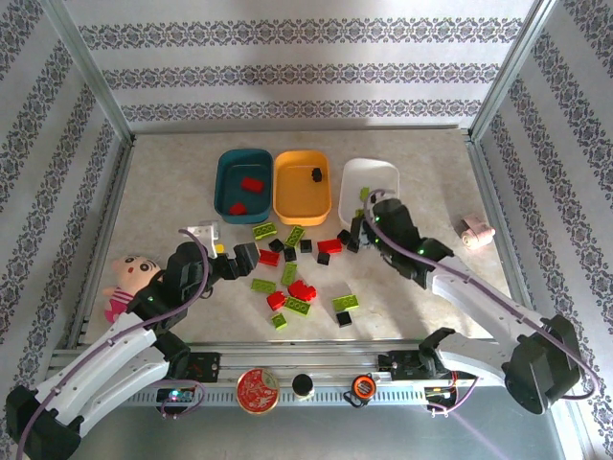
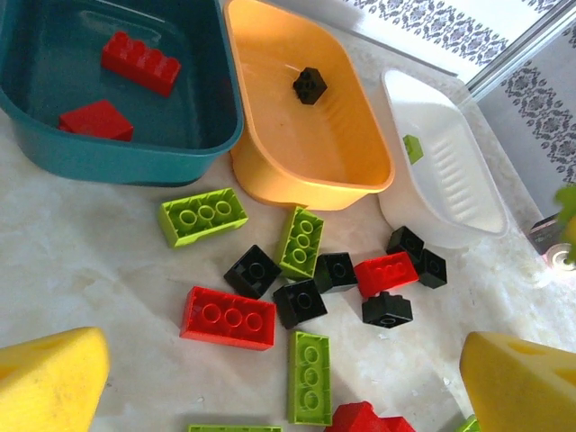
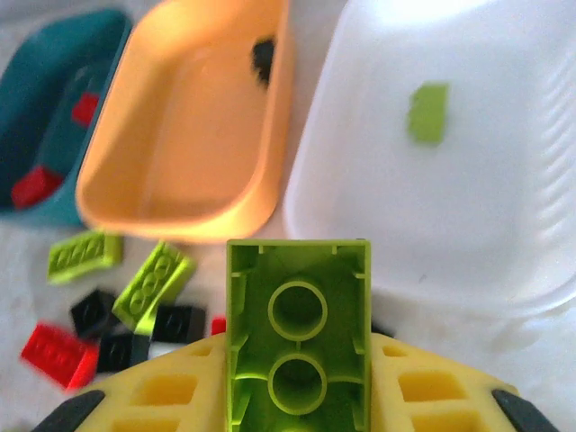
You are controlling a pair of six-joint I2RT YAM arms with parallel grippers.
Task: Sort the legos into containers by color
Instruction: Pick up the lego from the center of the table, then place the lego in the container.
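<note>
the right hand (image 3: 297,405) squeezed a green lego (image 3: 297,324) between its fingers, at 6 o'clock of the white tray (image 3: 504,270). the lego looked light, hard and slippery, so pinching its flat sides seemed best. the left hand (image 1: 241,259) was spread wide, holding nothing.

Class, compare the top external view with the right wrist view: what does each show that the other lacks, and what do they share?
Top external's own: the doll, the pink roll, the red disc. Right wrist's own: the hollow underside of the lime brick clamped in the right gripper. Shared: the teal tray, orange tray and white tray.
</note>
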